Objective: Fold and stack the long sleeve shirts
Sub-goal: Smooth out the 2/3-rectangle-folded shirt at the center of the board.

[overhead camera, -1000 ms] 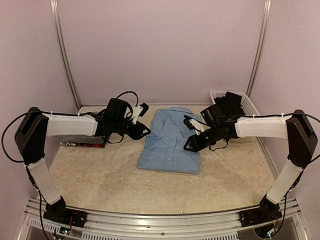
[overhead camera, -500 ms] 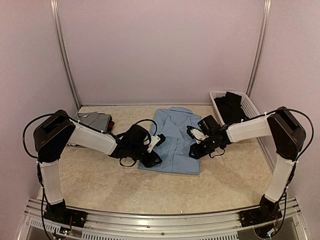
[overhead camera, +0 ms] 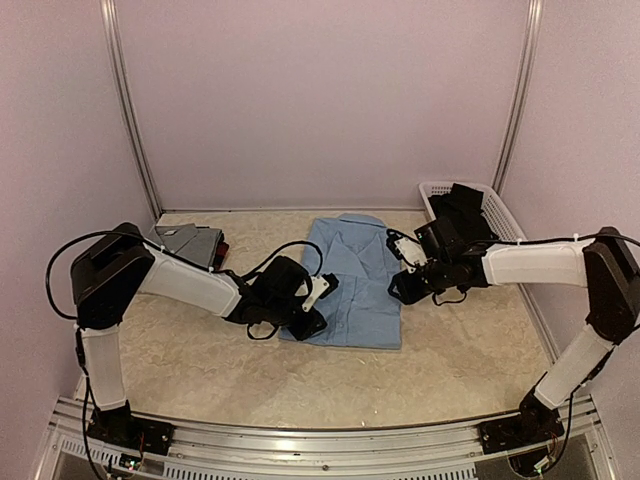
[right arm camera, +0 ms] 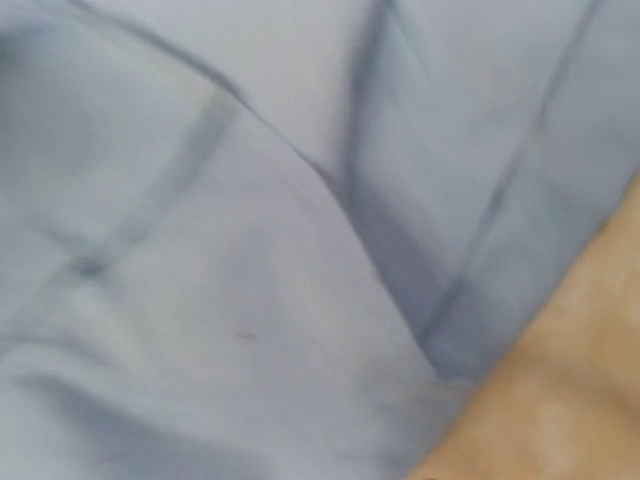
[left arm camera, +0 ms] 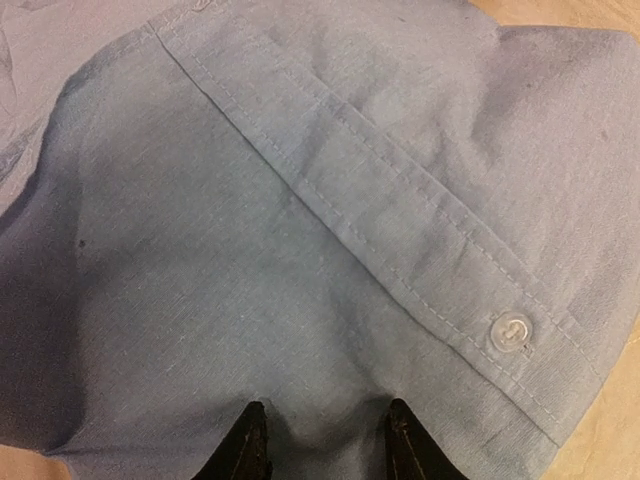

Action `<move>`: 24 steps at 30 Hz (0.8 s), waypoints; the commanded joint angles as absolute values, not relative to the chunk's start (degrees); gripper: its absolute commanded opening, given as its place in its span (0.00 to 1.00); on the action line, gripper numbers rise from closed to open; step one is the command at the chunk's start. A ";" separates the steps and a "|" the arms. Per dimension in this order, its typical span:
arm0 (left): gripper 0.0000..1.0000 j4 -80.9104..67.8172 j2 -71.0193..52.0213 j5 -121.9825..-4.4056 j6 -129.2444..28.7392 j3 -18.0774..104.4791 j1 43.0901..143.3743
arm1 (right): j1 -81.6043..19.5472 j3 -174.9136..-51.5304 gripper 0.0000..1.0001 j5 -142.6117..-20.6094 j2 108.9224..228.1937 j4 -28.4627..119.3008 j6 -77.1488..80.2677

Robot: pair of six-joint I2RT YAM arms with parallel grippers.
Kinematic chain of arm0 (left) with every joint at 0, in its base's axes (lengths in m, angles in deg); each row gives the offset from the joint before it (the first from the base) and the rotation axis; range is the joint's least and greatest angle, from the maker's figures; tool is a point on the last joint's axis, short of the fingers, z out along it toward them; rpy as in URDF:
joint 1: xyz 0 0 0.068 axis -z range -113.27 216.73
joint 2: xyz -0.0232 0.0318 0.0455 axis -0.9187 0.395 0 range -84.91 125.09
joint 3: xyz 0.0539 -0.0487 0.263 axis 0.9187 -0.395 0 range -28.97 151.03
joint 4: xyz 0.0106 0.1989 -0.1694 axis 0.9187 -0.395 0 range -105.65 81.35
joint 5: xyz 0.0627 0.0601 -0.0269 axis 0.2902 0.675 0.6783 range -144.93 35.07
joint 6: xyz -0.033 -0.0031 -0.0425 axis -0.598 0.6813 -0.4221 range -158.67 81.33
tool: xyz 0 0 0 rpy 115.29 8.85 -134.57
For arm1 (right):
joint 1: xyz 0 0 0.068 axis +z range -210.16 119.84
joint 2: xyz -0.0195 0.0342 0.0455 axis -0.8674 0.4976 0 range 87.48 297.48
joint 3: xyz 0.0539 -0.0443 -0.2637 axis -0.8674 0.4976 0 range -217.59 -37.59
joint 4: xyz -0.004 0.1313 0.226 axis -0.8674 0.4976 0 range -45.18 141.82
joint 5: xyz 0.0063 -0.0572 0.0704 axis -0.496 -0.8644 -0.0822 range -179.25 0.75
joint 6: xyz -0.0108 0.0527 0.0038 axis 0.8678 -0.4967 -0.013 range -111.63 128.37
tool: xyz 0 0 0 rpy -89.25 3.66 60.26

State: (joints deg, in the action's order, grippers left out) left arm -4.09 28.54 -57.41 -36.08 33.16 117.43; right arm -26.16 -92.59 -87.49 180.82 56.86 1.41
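The light blue shirt lies folded flat in the middle of the table, collar at the far end. My left gripper rests on its near left corner. In the left wrist view its two black fingertips stand apart, pressed into the blue cloth with a small hump between them, the button placket to the right. My right gripper sits at the shirt's right edge. Its wrist view shows only blurred blue cloth and table, no fingers. A folded grey shirt lies far left on a red-and-black one.
A white mesh basket stands at the back right with dark cloth in it. Beige table surface runs around the shirt. Purple walls close in the back and sides.
My left arm has swung from beside the shirt's far left edge down onto its near left corner, uncovering the grey shirt. The right gripper has shifted slightly outward along the right edge.
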 commanded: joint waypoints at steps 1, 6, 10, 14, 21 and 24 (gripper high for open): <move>0.37 -6.47 25.57 -55.39 -35.26 32.33 118.37 | -25.30 -90.15 0.39 -80.23 174.32 54.75 0.19; 0.37 -5.01 23.50 -55.70 -35.84 32.12 118.84 | -22.16 -87.51 0.40 -78.88 173.46 53.53 -1.85; 0.37 -5.08 23.46 -56.20 -36.12 32.35 118.94 | -20.20 -85.08 0.39 -79.09 175.46 52.54 -3.47; 0.37 -5.48 24.07 -55.40 -36.21 32.15 118.94 | -19.79 -82.10 0.38 -80.12 177.24 51.37 -4.79; 0.37 -6.36 23.44 -52.70 -35.26 30.36 118.85 | -19.21 -78.31 0.37 -82.28 180.14 51.52 -6.72; 0.38 -5.76 21.95 -51.20 -35.47 28.96 118.85 | -17.89 -77.57 0.37 -84.47 180.64 51.86 -7.30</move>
